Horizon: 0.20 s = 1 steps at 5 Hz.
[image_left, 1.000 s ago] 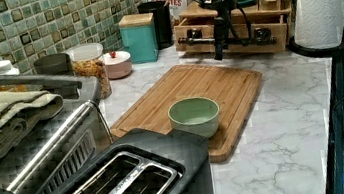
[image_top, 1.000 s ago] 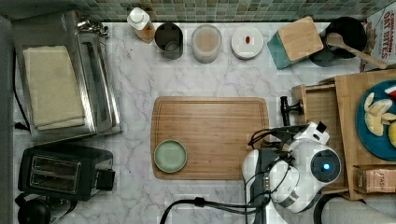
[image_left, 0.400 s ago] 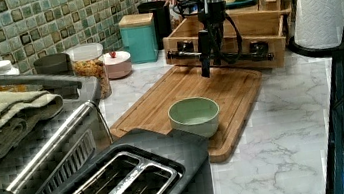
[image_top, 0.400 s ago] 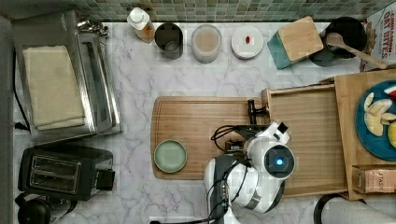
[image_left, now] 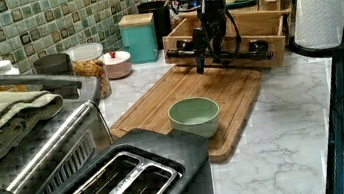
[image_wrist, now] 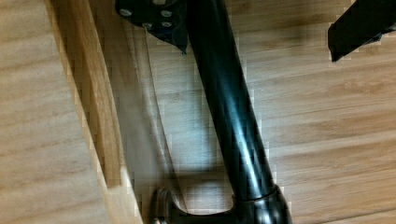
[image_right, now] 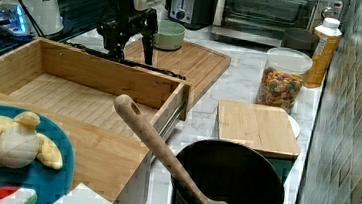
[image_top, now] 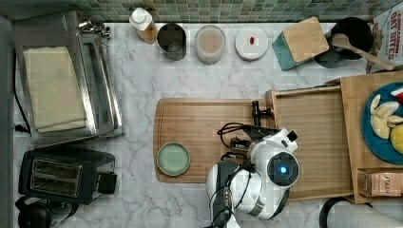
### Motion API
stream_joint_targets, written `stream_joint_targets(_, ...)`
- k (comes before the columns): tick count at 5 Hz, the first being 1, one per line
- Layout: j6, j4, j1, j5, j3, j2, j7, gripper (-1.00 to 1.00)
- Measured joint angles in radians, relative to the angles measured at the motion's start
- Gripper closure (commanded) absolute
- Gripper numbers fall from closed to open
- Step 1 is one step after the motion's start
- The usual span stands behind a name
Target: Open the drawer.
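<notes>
The marble worktop (image_top: 138,95) carries everything here. On it, in the top view, the drawer (image_top: 313,137) stands pulled well out of its wooden cabinet (image_top: 366,95), toward 9 o'clock, so that its plank-grain bottom lies bare and its front wall overhangs the edge of the bamboo cutting board (image_top: 199,128). The cutting board lies at 9 o'clock from the drawer, with a pale green bowl (image_top: 173,159) on its corner nearest the toaster (image_top: 64,175).

The Panda arm (image_top: 266,183) covers the drawer's front wall in the top view. The end effector (image_left: 207,47) hangs straight down at the drawer's front in the left view, at the black bar handle (image_left: 235,57), nearer the handle's end toward the left view's left. In the right view the end effector (image_right: 130,44) stands just beyond the drawer's front wall, over the cutting board. Its fingers are parted: in the wrist view the handle (image_wrist: 229,116) runs between them, one finger (image_wrist: 156,18) touching or nearly touching the bar on the drawer side, the other finger (image_wrist: 359,23) well apart from it. The jaws stand open around the handle, not clamped on it.

At 12 o'clock from the drawer in the top view sits a teal box with a bamboo lid (image_top: 302,42).
</notes>
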Motion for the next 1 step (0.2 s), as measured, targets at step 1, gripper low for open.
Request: stream_joint_targets(1,0.004,0.000,0.009,0.000,-0.003,0.001,0.031,-1.00)
